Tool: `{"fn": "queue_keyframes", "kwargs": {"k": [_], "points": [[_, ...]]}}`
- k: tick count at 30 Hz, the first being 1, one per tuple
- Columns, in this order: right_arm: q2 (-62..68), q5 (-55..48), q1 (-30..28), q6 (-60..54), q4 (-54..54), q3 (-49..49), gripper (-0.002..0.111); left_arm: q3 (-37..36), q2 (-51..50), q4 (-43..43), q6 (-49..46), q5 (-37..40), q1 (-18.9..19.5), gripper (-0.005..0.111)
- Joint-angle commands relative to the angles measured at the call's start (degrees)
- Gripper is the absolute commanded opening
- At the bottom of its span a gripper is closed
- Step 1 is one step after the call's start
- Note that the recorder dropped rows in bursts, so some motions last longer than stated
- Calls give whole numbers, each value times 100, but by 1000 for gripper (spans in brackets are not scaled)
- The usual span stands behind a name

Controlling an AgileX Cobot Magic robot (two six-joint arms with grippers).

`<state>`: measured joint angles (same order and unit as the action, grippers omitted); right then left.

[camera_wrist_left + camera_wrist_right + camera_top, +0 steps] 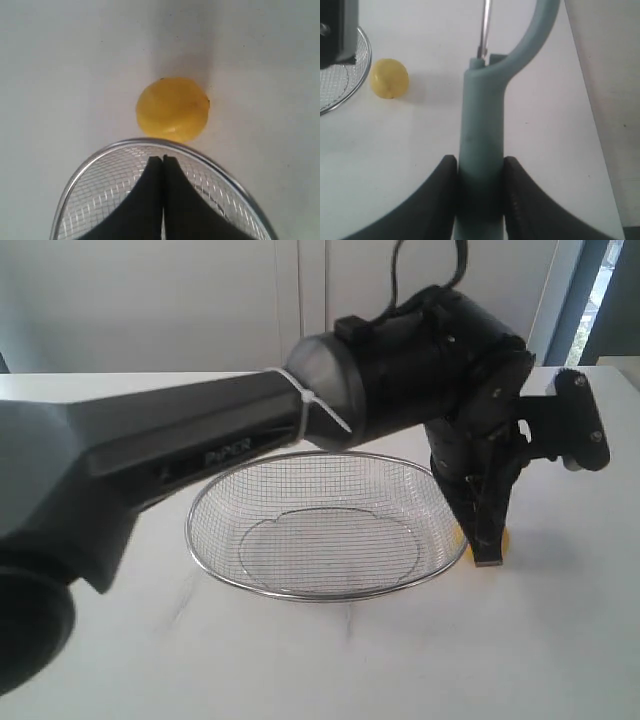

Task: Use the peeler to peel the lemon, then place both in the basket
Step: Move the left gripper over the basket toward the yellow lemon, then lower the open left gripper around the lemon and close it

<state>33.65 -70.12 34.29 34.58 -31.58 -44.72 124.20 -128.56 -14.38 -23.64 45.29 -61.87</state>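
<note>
Nearest the lens, your left arm (180,455), a thick grey-and-black boom, crosses over the wide shallow silver wire-mesh basket (325,595) and hides part of its rim. The left gripper (162,159) has its black fingers pressed together, tips above the basket's rim. Just outside that rim, on the bare white table (60,75), lies the small round bright yellow lemon (172,109) (smooth, glossy skin), with open tabletop on its other sides. Your right gripper (480,167) is clamped on the pale teal Y-shaped peeler (482,120). Its handle runs straight out from the fingers, forked head and metal blade farthest out. The table's edge runs beside the peeler, on the side away from the lemon.
</note>
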Motion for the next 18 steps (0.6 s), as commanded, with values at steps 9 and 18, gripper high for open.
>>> {"fn": "queue_keyframes", "kwargs": {"k": [9, 18], "points": [[-223, 15, -25, 171, -166, -1, 0, 455, -494, 239, -1166, -461, -213, 13], [-223, 15, -25, 171, -166, -1, 0, 455, -575, 297, -1549, -971, -213, 103]]}}
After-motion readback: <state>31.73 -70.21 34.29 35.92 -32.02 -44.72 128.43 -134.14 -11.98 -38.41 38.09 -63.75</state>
